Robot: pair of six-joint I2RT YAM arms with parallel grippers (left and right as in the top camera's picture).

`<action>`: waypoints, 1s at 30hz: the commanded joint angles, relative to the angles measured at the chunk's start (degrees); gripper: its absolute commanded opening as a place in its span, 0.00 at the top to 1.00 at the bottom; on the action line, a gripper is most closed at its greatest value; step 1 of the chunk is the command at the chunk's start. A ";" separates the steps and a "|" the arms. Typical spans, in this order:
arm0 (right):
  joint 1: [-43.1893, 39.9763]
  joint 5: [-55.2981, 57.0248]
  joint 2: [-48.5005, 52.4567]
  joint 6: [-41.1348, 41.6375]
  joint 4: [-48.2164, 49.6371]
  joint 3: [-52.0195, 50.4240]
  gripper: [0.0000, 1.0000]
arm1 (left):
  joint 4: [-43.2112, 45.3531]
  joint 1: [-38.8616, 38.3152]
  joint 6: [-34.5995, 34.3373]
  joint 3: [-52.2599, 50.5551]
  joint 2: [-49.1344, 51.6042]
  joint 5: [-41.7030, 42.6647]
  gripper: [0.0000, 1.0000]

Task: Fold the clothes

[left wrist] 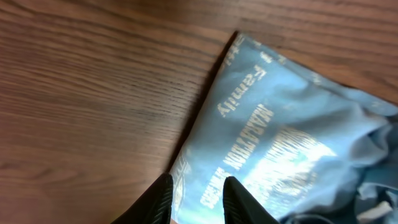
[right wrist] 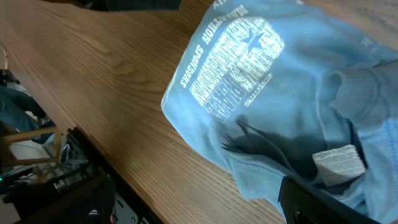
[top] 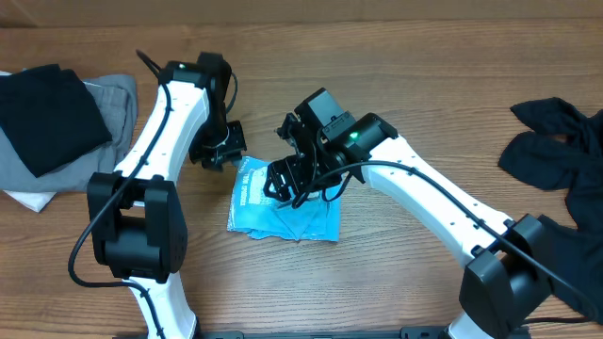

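The clothes here are chiefly a light blue T-shirt (top: 283, 215) with white lettering, lying folded into a small packet in the middle of the table. My left gripper (top: 219, 151) hovers at the shirt's left edge. In the left wrist view its two black fingers (left wrist: 163, 200) stand slightly apart over the printed hem of the shirt (left wrist: 292, 124), gripping nothing. My right gripper (top: 290, 181) hangs over the top of the packet. Both of its fingers (right wrist: 323, 202) show in the right wrist view, wide apart, one low at the left and one low at the right over the rumpled shirt (right wrist: 280, 81) and its neck label (right wrist: 339, 163).
A black garment (top: 47, 113) lies on grey (top: 115, 94) and white (top: 28, 198) ones at the far left. Another black garment (top: 565, 160) is spread at the right edge. The table's front edge (right wrist: 99, 155) runs close to the shirt.
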 commanded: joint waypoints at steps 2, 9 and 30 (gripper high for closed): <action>1.36 -0.90 3.65 1.42 0.55 -0.11 0.11 | 2.38 -0.22 -0.57 -3.98 0.61 3.26 0.69; 1.57 0.90 8.92 2.25 -1.55 -0.11 0.09 | 4.48 -0.55 -0.57 -7.10 0.61 5.11 0.65; 1.53 19.96 12.35 16.39 -18.36 -3.41 0.12 | 5.11 -0.55 -0.15 -7.17 0.61 5.09 0.64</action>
